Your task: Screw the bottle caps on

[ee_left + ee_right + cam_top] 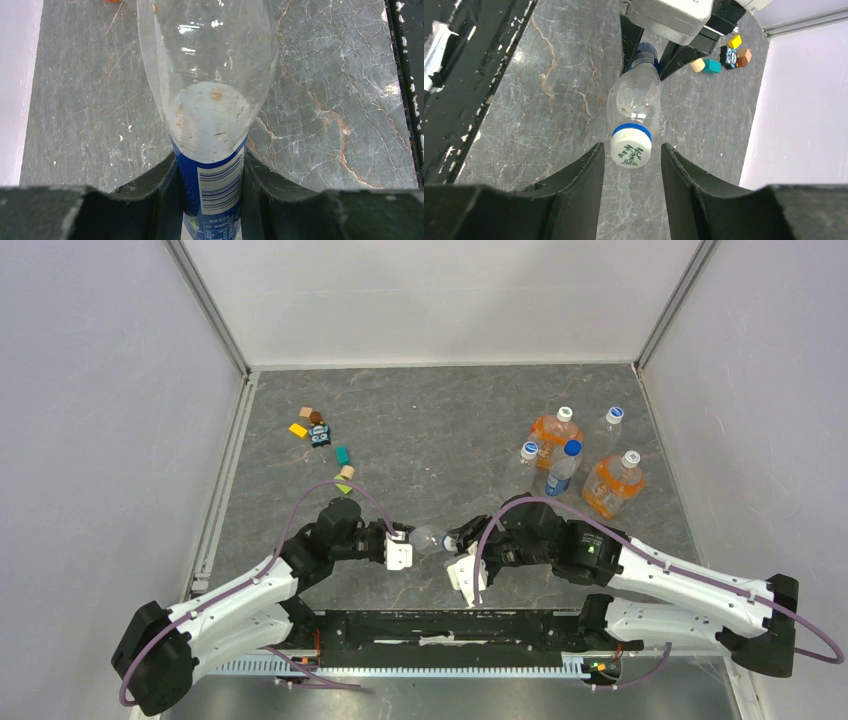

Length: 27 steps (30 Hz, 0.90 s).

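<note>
The grey marbled table (430, 420) sat inside plain white walls (440, 300). Near its front edge, between the two arms, the bottle (634, 100) was held tilted, its long axis running left to right, capped end toward the right arm. The left gripper (408, 543) clamped its blue-labelled body. The right gripper (631, 149) stood narrow around the white cap (630, 155), with a sliver of gap on each side.
</note>
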Available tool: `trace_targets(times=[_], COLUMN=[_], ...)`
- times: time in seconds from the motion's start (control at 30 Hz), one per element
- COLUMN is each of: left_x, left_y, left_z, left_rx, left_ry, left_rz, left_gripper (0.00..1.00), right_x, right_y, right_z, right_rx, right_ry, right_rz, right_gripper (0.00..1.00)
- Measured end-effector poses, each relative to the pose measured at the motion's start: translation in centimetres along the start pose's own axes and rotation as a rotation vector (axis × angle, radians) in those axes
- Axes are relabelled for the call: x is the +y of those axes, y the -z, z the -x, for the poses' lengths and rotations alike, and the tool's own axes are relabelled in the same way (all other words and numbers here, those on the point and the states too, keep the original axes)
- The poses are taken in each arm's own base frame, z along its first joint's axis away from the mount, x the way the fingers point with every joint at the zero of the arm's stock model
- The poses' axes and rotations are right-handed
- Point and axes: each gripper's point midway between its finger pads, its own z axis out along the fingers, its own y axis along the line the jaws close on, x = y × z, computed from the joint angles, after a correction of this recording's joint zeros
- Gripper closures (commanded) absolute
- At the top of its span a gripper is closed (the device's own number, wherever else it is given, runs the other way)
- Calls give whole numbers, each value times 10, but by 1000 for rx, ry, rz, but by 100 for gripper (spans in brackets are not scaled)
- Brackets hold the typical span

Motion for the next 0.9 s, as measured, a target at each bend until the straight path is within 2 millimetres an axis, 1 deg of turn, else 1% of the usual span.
trace_targets(times=[0.17, 0.47, 0.57, 0.73, 0.9], left_x=[0, 0, -2, -3, -8], left_y=[0, 0, 0, 0, 1], left_z=[0, -1, -2, -3, -10], left_rx=[0, 4, 10, 13, 41], left_ry=[1, 2, 6, 9, 24], left_rz=[-1, -1, -7, -9, -24], left_gripper=[57, 57, 57, 57, 57], right_x=[-3, 3, 4, 4, 7], right_y=[-1, -7, -10, -11, -16], right_z=[-3, -7, -8, -11, -19], right_rx=[23, 44, 56, 75, 117], right_ry=[15, 34, 41, 39, -47], right_rz=[-16, 8, 15, 9, 4], right_gripper=[58, 59, 61, 74, 92])
